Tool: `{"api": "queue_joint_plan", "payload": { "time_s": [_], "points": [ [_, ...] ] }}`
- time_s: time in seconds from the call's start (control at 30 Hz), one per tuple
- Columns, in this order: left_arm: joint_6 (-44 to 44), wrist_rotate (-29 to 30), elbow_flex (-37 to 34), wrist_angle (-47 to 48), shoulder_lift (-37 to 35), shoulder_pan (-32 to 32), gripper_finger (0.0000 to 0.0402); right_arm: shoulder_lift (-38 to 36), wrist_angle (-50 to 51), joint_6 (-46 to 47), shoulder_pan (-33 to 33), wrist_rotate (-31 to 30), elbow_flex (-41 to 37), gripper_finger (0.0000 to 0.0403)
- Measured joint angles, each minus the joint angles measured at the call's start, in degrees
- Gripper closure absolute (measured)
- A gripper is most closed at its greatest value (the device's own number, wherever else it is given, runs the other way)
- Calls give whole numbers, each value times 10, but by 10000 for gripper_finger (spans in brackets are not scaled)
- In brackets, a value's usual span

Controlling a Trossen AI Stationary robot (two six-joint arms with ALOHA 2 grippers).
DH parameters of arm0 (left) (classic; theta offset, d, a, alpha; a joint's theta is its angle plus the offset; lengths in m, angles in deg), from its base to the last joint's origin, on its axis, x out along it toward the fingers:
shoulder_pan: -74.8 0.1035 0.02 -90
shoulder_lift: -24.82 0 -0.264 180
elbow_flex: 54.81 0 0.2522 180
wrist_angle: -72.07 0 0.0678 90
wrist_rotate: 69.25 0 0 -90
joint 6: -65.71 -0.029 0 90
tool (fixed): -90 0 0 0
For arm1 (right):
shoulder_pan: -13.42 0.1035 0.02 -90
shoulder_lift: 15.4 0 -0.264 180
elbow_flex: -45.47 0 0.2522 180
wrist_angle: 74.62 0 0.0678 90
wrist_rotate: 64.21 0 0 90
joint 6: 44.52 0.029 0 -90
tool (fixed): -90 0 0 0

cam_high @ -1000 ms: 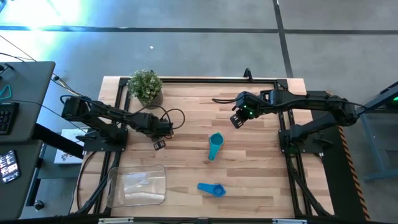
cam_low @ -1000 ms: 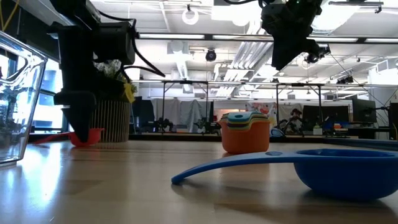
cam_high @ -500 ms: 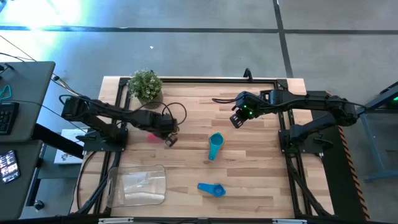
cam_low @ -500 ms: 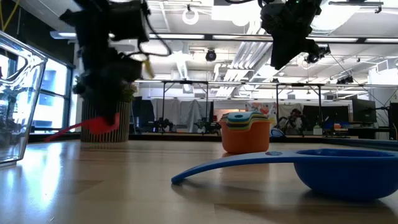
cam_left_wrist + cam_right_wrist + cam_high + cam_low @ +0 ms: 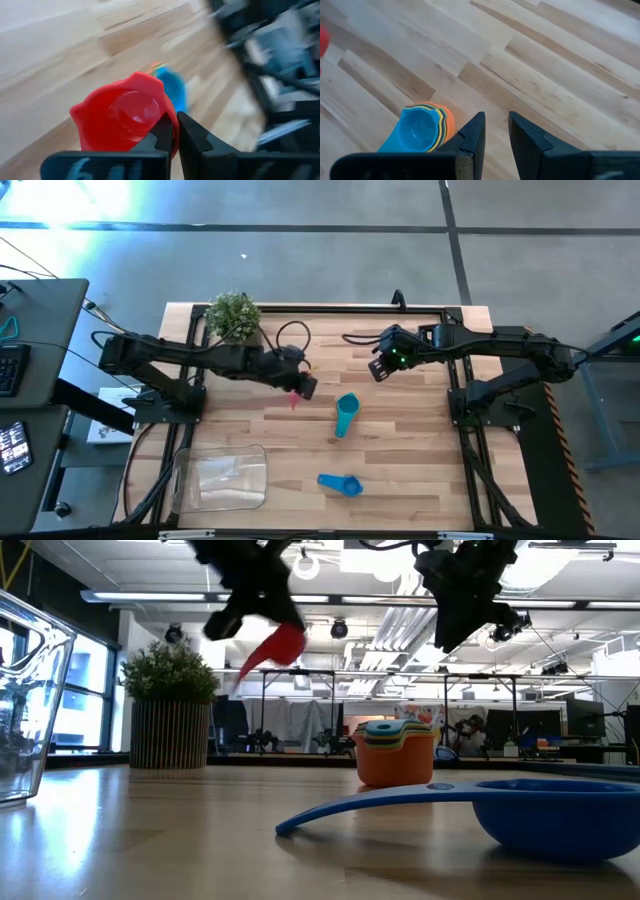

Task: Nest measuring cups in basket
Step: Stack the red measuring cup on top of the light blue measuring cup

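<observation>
- Pale wooden planks are making up the table top point(image 5: 400, 460), and a gray floor is surrounding it in the high view; in the low view a large hall with ceiling lights is stretching out behind.
- At about ten o'clock on the table, a small green potted plant point(image 5: 234, 317) is standing in a ribbed pot.
- Reaching toward the table's middle, the left gripper point(image 5: 303, 387) is clenching its jaws on a small red round plastic measuring cup point(image 5: 123, 116), and in the low view this cup point(image 5: 278, 646) is hanging well above the wood.
- Just beside it toward three o'clock, a nested stack of measuring cups point(image 5: 345, 414) is resting on the table, orange at the bottom and light blue on top, with the handle pointing toward six o'clock.
- Near six o'clock, a single blue plastic measuring cup point(image 5: 340, 483) is lying alone on the planks.
- At about seven o'clock, the clear shallow rectangular plastic basket point(image 5: 220, 478) is sitting well apart from every cup.
- Around one o'clock, the right gripper point(image 5: 381, 370) is hovering above the table with its jaws slightly parted, grasping nothing.
</observation>
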Motion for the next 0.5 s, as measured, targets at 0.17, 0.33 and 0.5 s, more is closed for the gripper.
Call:
{"api": "queue_joint_plan", "payload": {
  "time_s": [0.17, 0.33, 0.5],
  "points": [
    [17, -3, 6, -43, 0, 0, 396, 0, 4, 27, 0, -19, 0, 324],
    [33, -8, 6, -86, 0, -7, 396, 0, 11, 68, 0, -52, 0, 324],
    [41, -9, 6, -120, 0, -20, 396, 0, 15, 87, -8, -56, 0, 324]
  ]
}}
